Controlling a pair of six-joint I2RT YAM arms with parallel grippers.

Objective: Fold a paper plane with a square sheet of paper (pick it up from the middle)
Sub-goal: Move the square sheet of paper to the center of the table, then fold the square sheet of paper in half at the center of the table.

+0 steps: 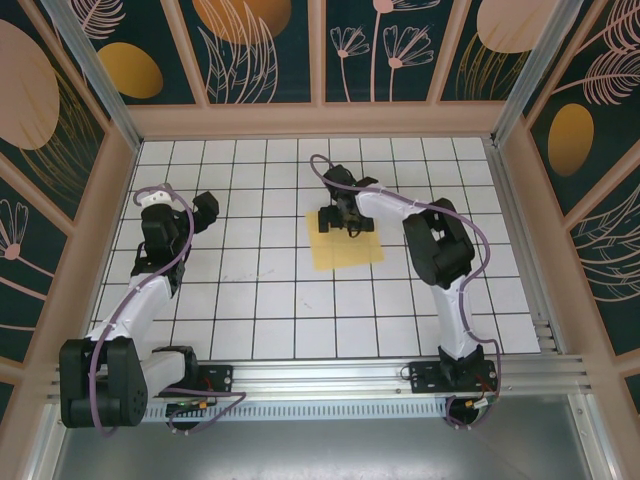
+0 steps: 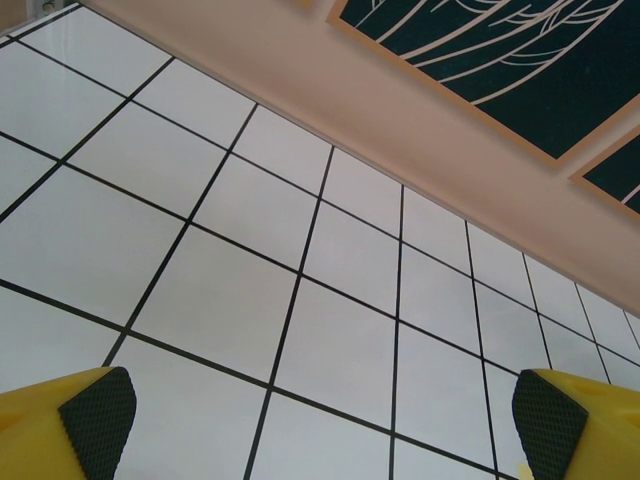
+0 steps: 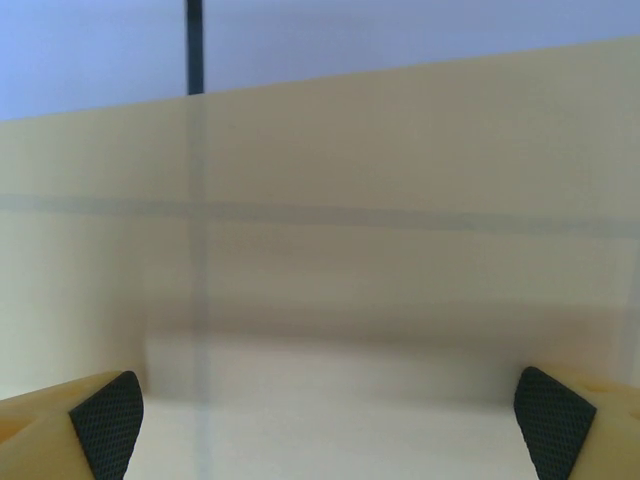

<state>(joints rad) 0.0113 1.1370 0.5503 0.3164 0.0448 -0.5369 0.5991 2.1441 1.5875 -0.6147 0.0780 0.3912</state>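
Observation:
The square sheet of paper (image 1: 348,250) is pale yellow and lies flat on the white grid table, right of centre. My right gripper (image 1: 343,228) hangs low over the sheet's far part, pointing down. In the right wrist view the sheet (image 3: 380,250) spreads close under the gripper (image 3: 330,430), and grid lines show faintly through it. The two black pads sit wide apart at the bottom corners, open, with nothing between them. My left gripper (image 1: 207,212) is over bare tiles at the left, well away from the sheet. In its wrist view the left gripper (image 2: 325,425) is open and holds nothing.
The table (image 1: 250,300) is ringed by low peach-coloured walls (image 1: 320,120) with dark floral panels above. The back wall (image 2: 450,160) runs across the left wrist view. A metal rail (image 1: 330,375) carries both arm bases at the near edge.

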